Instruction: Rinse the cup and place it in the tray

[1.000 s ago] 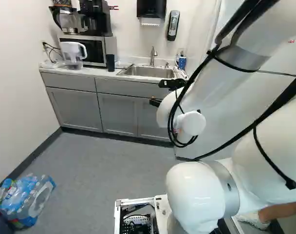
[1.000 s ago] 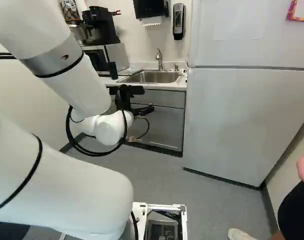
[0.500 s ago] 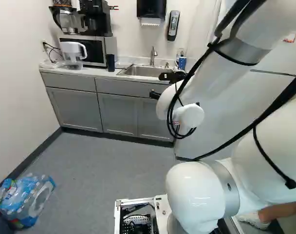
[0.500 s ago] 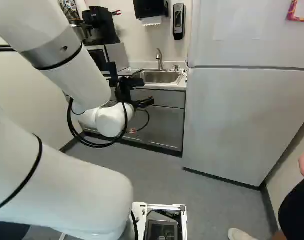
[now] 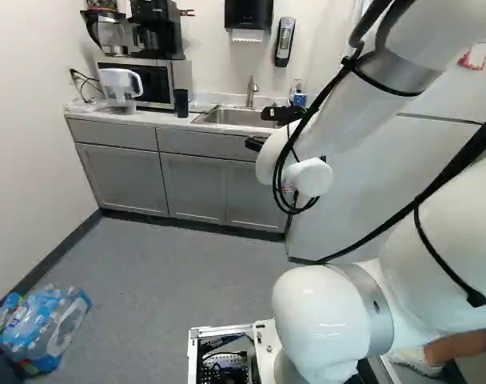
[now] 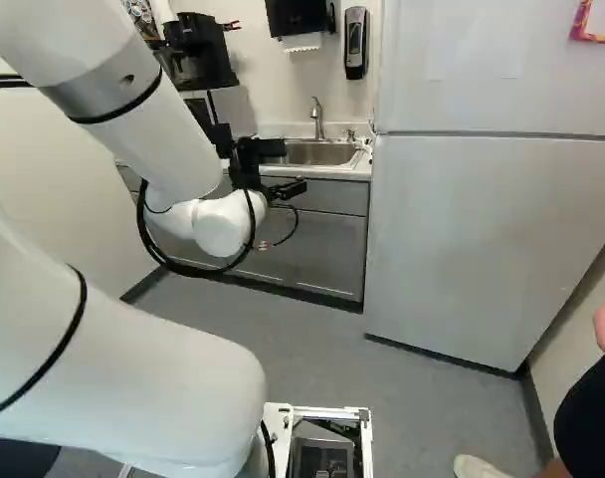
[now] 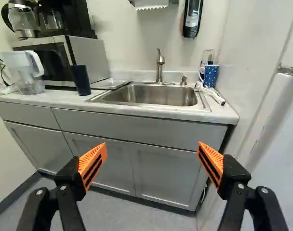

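The edge of the wrist view cuts off the paper towel dispenser [image 7: 149, 4], the soap dispenser [image 7: 192, 19] and the fridge [image 7: 281, 144]. The inside of the dark cup [image 7: 81, 80] is hidden by its wall. What stands behind the blue cup [image 7: 211, 76] is too small to tell. In the right base view, the arm [image 6: 133, 129] and gripper [image 6: 294, 167] hide 1 end of the sink [image 6: 320, 153] and most of the microwave [image 7: 59, 60].
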